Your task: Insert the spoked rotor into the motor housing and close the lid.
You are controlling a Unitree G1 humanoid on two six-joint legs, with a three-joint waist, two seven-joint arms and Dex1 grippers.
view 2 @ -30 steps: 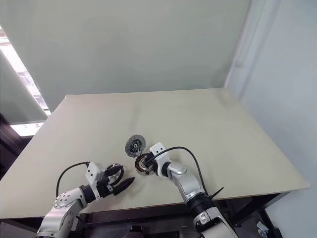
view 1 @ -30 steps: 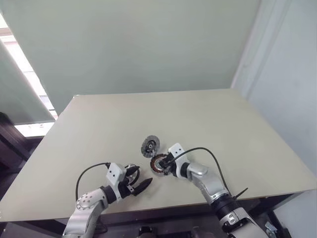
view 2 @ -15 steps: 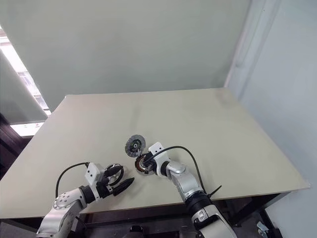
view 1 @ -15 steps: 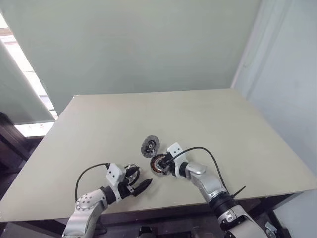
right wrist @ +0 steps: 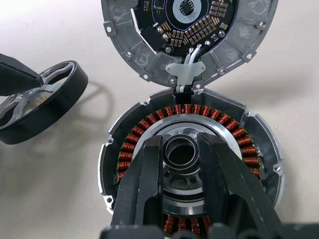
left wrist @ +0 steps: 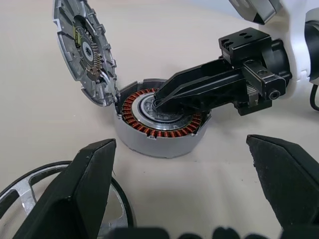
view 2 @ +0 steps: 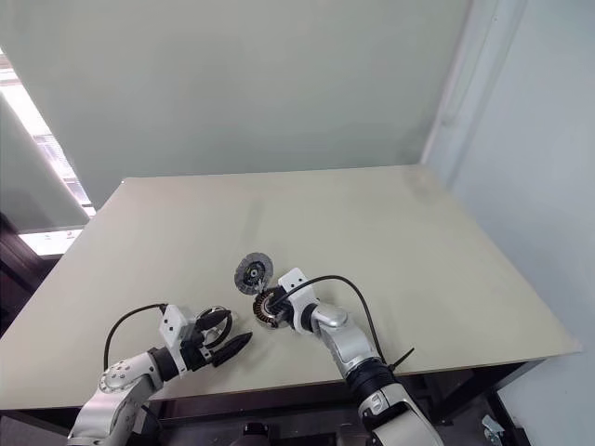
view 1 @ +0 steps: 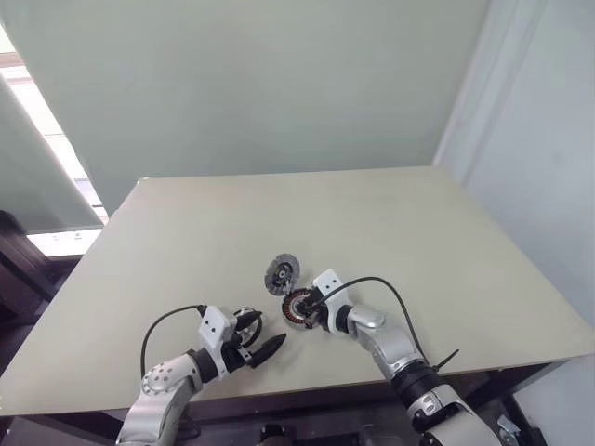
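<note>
Near the desk's (view 1: 418, 232) front edge, the right hand (right wrist: 182, 149) pinches the silver centre tube of the motor housing (left wrist: 159, 122), its lid (left wrist: 84, 50) hinged upright. The left hand (left wrist: 182, 164) is spread wide beside the spoked rotor (right wrist: 42, 99).

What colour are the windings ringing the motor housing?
Copper-orange, around the motor housing; clearest in the right wrist view.

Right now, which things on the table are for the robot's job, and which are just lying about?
For the job:
- copper-wound motor housing, right claw around its centre hub
- open lid, hinged at the housing's edge
- spoked wheel, beside the open left claw

Just lying about:
- nothing but the table itself
</note>
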